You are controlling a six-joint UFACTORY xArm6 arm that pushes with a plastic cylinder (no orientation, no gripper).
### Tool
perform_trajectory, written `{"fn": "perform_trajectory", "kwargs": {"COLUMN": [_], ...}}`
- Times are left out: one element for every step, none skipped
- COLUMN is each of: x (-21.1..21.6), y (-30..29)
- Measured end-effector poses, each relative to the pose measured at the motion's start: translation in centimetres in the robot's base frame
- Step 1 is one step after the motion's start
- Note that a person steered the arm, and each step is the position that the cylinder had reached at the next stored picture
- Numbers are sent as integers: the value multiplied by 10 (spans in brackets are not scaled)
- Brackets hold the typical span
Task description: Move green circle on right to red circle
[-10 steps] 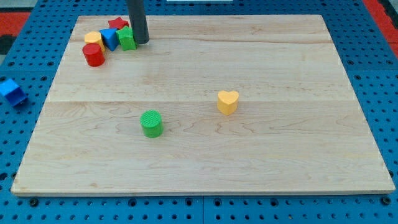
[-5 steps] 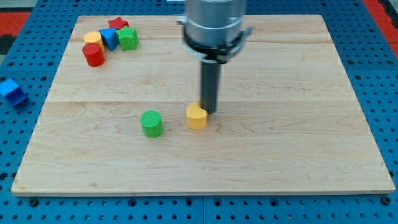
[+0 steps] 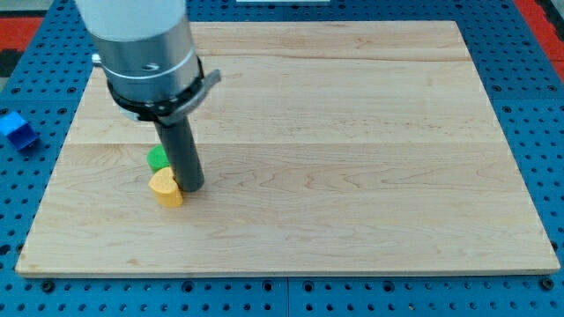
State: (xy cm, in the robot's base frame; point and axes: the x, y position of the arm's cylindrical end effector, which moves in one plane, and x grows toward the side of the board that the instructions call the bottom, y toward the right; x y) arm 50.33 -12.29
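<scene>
The tabletop (image 3: 352, 132), a pale wooden board, is filling most of the view and sitting on a blue pegboard (image 3: 546, 158) that is showing around its edges. The arm's grey body (image 3: 145, 53) is hanging over the tabletop's upper left part and hiding whatever is lying beneath it, so the red circle is not showing. From that body the dark rod (image 3: 181, 154) is reaching down, and my tip (image 3: 192, 187) is resting on the tabletop left of its middle. There is no hand on this arm, so nothing is opening or closing.

The yellow heart (image 3: 165, 187) is lying just left of my tip and touching the rod's lower end. The green circle (image 3: 158, 159) is sitting directly above the yellow heart, touching it or nearly so, with its right side hidden behind the rod. A blue block (image 3: 15, 129) is lying off the tabletop on the pegboard, well to the left of the yellow heart; its shape is hard to make out.
</scene>
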Motion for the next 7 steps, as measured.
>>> {"fn": "perform_trajectory", "kwargs": {"x": [-3, -3, -21, -52, -89, -127, -155], "y": [-21, -39, -54, -61, -61, -61, -65]}}
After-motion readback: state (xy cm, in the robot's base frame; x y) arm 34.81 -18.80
